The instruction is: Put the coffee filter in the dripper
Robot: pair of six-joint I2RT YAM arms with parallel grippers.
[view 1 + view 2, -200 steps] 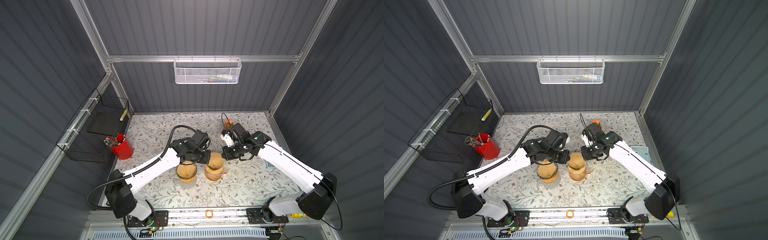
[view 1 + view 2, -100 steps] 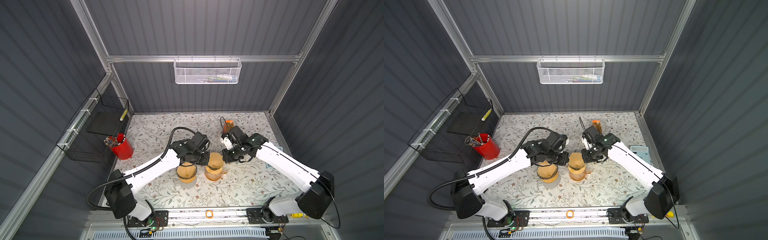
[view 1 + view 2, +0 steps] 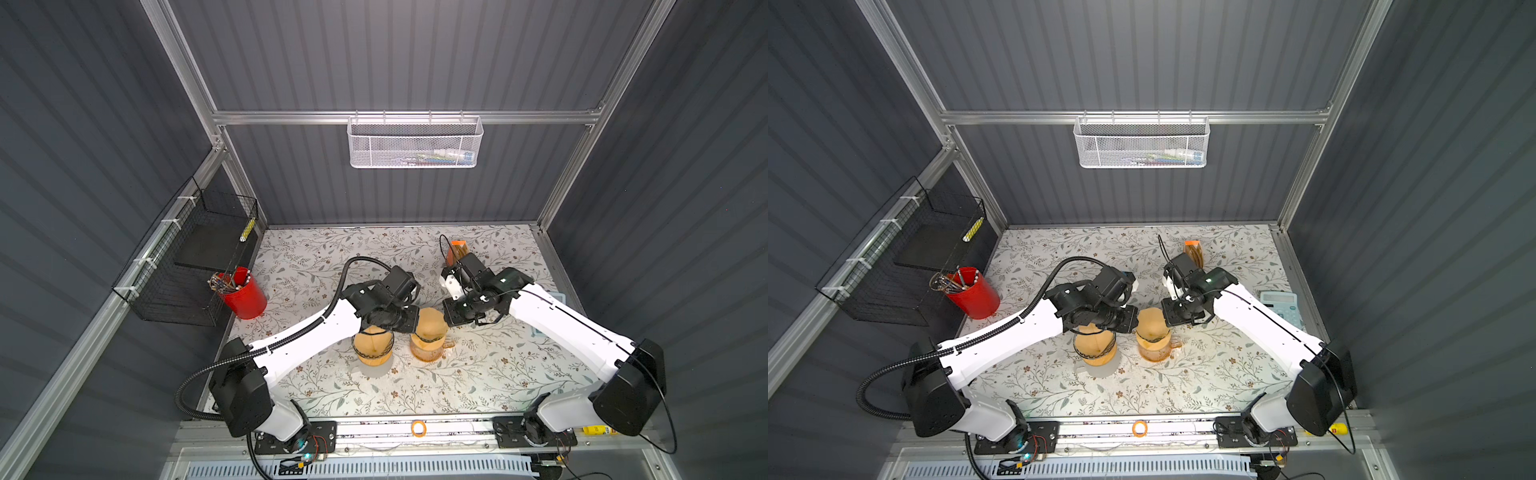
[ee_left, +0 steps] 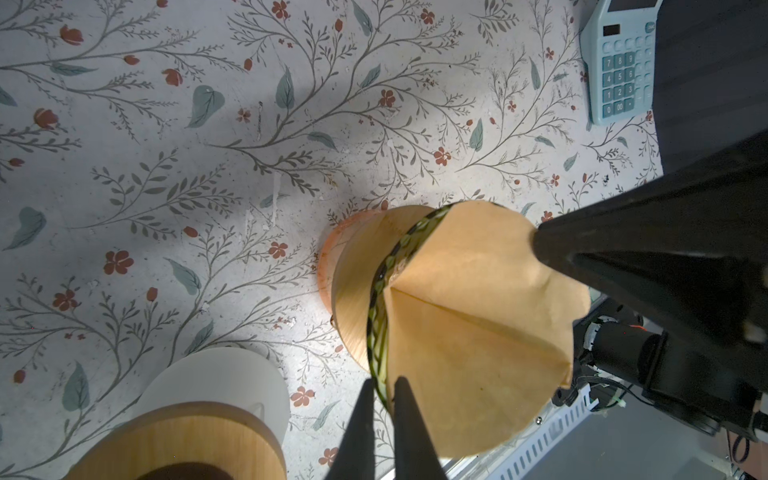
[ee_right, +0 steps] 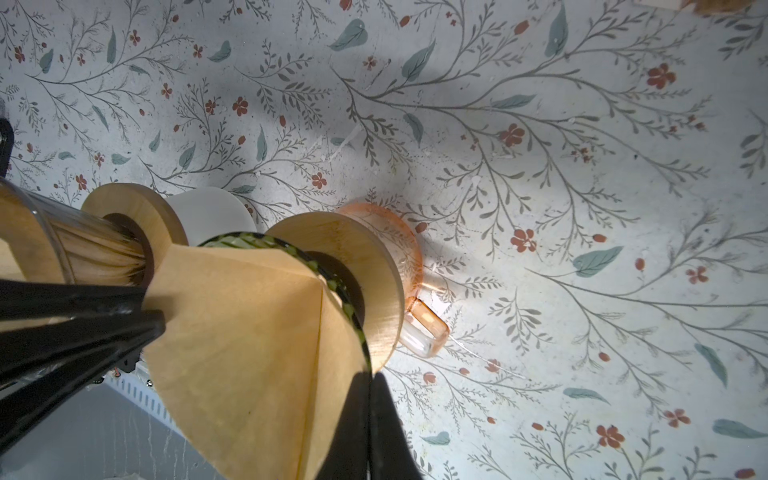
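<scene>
Left claw (image 4: 380, 395) and right claw (image 5: 369, 390) are pinched shut on opposite edges of the coffee filter (image 4: 478, 316), which sits between them in the dripper (image 4: 376, 316) atop a pink mug (image 5: 409, 249). Paper looks light, floppy, tearable; hold its rim gently.

A red cup (image 3: 245, 297) full of pens (image 3: 222, 281) stands on the flowery table (image 3: 316, 257) beside a black wire basket (image 3: 187, 266), a white mesh basket (image 3: 414, 143) hangs on the back wall, and a light blue calculator (image 3: 1281, 305) lies near the right wall.
</scene>
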